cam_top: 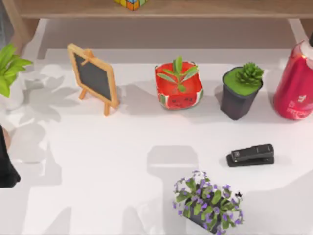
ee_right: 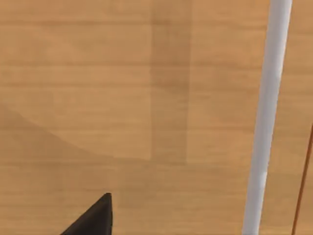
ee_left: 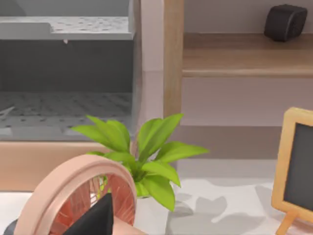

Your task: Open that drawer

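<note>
In the right wrist view a wooden drawer front (ee_right: 122,98) is very close, and a pale straight bar handle (ee_right: 266,117) runs along it. A dark part of my right gripper (ee_right: 93,220) sits just off the wood, to one side of the bar and not on it. My left arm (cam_top: 6,166) is parked at the table's left edge. Its gripper (ee_left: 95,220) faces a leafy plant (ee_left: 146,156) and a pink ring-shaped object (ee_left: 73,191).
A wooden shelf (cam_top: 161,10) runs along the back. In front of it stand a chalkboard easel (cam_top: 94,78), a watermelon pot (cam_top: 178,90), a black succulent pot (cam_top: 240,95) and a red bottle (cam_top: 296,83). A stapler (cam_top: 250,155) and a purple flower planter (cam_top: 208,203) sit nearer.
</note>
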Available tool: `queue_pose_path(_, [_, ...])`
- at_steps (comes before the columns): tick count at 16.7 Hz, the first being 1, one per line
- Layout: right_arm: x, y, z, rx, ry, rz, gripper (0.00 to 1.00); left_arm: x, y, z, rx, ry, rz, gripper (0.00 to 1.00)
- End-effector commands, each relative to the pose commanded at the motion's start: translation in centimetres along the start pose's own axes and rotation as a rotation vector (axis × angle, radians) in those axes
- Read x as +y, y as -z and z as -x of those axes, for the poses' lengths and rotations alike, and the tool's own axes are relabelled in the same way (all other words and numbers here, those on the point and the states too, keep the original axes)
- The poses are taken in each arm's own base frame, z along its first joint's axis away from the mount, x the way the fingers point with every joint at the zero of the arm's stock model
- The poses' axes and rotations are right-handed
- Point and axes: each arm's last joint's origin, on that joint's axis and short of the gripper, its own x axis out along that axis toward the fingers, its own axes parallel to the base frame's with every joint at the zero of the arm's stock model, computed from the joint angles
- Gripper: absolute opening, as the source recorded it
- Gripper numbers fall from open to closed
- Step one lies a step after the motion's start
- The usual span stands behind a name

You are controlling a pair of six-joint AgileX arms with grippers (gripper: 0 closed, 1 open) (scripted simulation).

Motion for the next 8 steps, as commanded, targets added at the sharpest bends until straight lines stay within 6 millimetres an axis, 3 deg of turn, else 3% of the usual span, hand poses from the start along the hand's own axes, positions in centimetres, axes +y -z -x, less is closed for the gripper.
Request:
queue_pose_path(4, [0.00, 0.01, -0.18, 0.000, 0.000, 0.000, 1.00, 0.00, 0.00, 0.00, 0.000, 0.000, 0.000, 1.00])
queue_pose_path(8, [0.00, 0.01, -0.18, 0.000, 0.000, 0.000, 0.70, 0.00, 0.00, 0.00, 0.000, 0.000, 0.000, 1.00])
